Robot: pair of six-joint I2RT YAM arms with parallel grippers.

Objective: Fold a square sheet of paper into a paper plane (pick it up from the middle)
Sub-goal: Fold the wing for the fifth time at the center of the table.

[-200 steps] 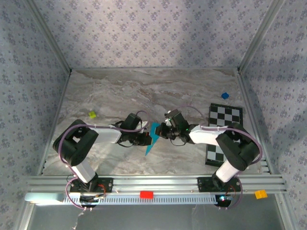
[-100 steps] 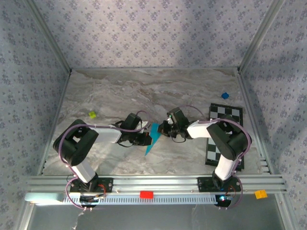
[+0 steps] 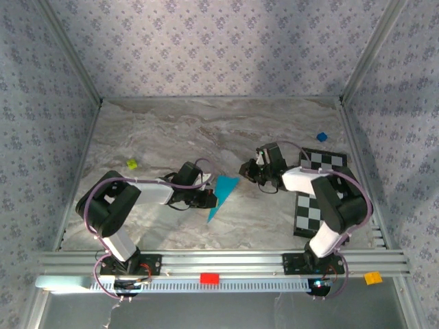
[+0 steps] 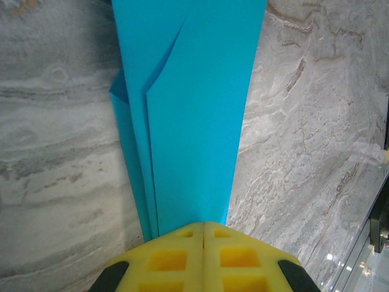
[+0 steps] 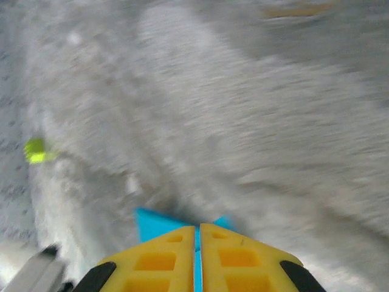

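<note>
R gripper [image 3: 247, 168] has pulled back twd checkerboard [image 3: 322, 164], fingers together, clear of plane [image 3: 221, 197]. Plane lies folded mid-table [image 3: 158, 137], L gripper [image 4: 203, 226] clamped on it. Crease prob. done; L holds alone.
</note>
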